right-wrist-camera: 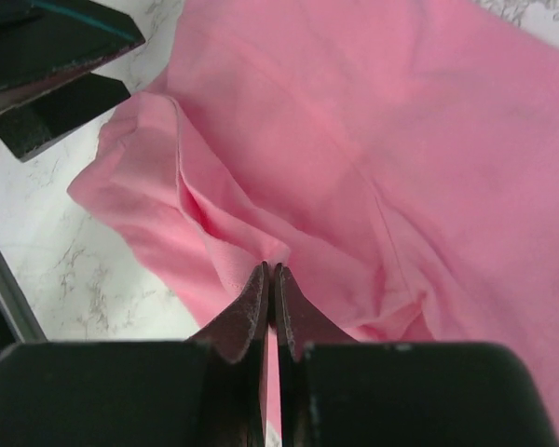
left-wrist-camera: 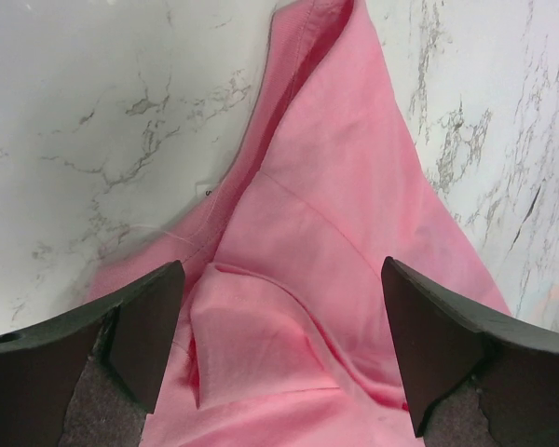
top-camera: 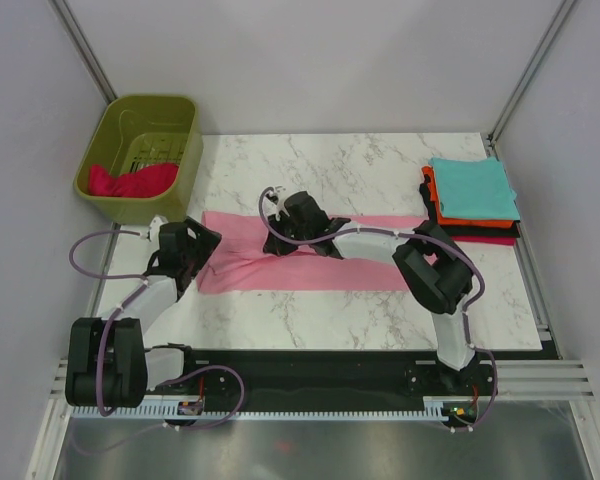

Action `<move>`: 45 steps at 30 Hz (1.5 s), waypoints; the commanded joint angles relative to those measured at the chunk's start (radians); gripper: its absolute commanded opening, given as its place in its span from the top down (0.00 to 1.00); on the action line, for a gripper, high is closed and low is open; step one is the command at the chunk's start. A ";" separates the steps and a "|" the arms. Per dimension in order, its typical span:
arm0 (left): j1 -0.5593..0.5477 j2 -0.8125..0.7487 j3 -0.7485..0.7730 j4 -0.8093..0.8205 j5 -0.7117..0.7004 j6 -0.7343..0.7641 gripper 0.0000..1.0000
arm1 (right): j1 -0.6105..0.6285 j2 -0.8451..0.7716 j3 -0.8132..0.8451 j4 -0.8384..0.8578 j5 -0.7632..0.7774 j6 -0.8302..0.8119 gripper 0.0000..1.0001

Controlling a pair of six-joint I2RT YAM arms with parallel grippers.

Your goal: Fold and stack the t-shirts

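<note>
**A:** Item one, the light pink t-shirt [top-camera: 310, 265]. Where do we log it?

**B:** On the table [top-camera: 380, 165], as a long band across the middle from near the left edge towards the right. Its left end is bunched.

**A:** End effectors?

**B:** Left end effector [left-wrist-camera: 284, 279]: jaws wide, over the bunched left end, gripping nothing. Right end effector [right-wrist-camera: 271, 275]: jaws narrowed to a slit. We judge that it pinches a raised fold of pink cloth further along the band.

**A:** Other stock?

**B:** Folded stack [top-camera: 470, 195] at the far right corner, with teal on top and orange and black beneath. Crimson t-shirt [top-camera: 130, 181] in the olive basket [top-camera: 185, 130] at the far left corner.

**A:** Handling note for the step in hand?

**B:** We judge it a fold of the band. We should close the left jaws on every layer at the bunched end, not just the top ply. Then we lift both grips low and level and lay edge on edge. Uneven tension would trap that wrinkle inside the fold.
</note>
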State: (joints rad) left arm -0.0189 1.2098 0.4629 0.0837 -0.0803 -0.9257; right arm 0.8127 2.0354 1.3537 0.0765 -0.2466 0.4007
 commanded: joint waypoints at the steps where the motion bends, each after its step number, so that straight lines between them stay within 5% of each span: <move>1: 0.004 -0.023 0.022 0.002 -0.033 0.018 0.06 | 0.003 -0.107 -0.059 0.065 -0.017 0.018 0.93; 12: 0.004 -0.036 0.019 0.010 -0.038 0.039 0.06 | 0.002 -0.233 -0.307 0.163 -0.043 0.041 0.89; 18: 0.004 -0.052 0.014 0.005 -0.046 0.041 0.06 | 0.003 -0.270 -0.395 0.160 -0.007 0.055 0.61; 27: 0.002 -0.056 0.033 0.007 0.017 0.071 0.15 | 0.003 -0.337 -0.424 0.212 -0.026 0.053 0.59; 31: -0.006 -0.053 0.033 0.010 0.027 0.071 0.16 | 0.003 -0.382 -0.461 0.278 -0.014 0.040 0.39; 34: -0.004 -0.029 0.042 0.011 0.037 0.071 0.16 | 0.005 -0.362 -0.412 0.261 0.010 0.003 0.32; 45: -0.004 0.005 0.036 0.039 0.053 0.045 0.16 | 0.023 0.003 -0.025 0.189 -0.137 -0.008 0.29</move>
State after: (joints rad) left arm -0.0200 1.2114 0.4755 0.0860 -0.0414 -0.8886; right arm 0.8188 1.9682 1.2541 0.2768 -0.3134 0.4046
